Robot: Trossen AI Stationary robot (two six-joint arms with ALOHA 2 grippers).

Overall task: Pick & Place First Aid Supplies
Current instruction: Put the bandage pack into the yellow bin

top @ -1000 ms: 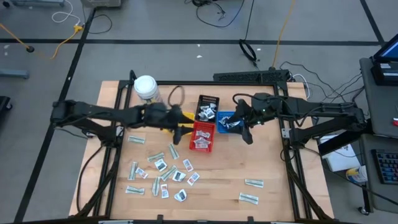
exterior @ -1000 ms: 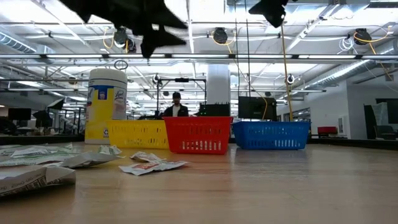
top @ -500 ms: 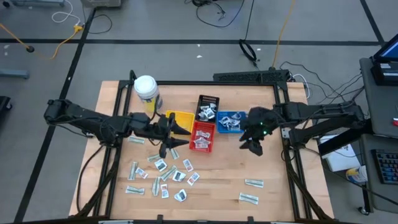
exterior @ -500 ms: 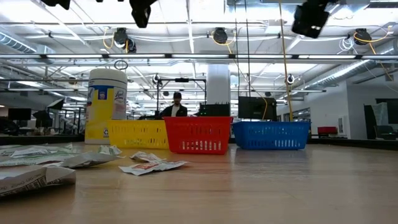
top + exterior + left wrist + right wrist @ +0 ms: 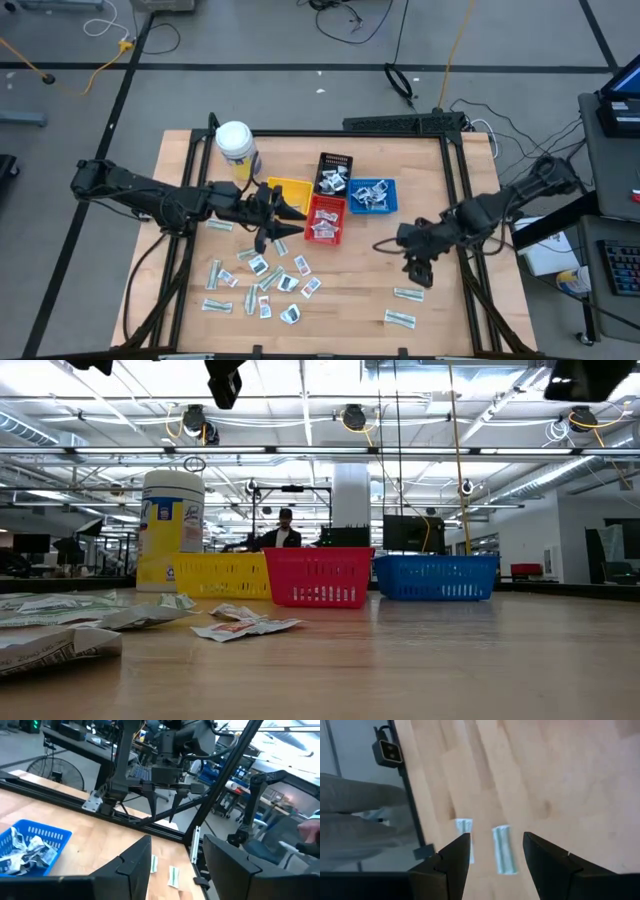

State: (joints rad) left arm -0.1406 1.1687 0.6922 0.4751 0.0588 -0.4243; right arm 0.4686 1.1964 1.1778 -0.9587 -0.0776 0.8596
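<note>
Right gripper (image 5: 412,268) over bare wood, fingers spread, empty, aimed at two elongated pale green-grey wrappers (image 5: 502,848) near table's right front corner. Reach step in hand. Next, likely: drop lower, straddle nearer wrapper (image 5: 407,294), pinch. Left gripper (image 5: 283,221) hovering beside small red mesh tray (image 5: 325,220), jaws apart, empty. Scattered white square packets (image 5: 262,277) just in front of it.

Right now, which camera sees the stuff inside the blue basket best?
The high view: it looks straight down into the blue basket, showing crumpled white packets inside. The left wrist view catches the basket at its edge, packets showing. The low view shows only its side wall. The right wrist view misses it.
</note>
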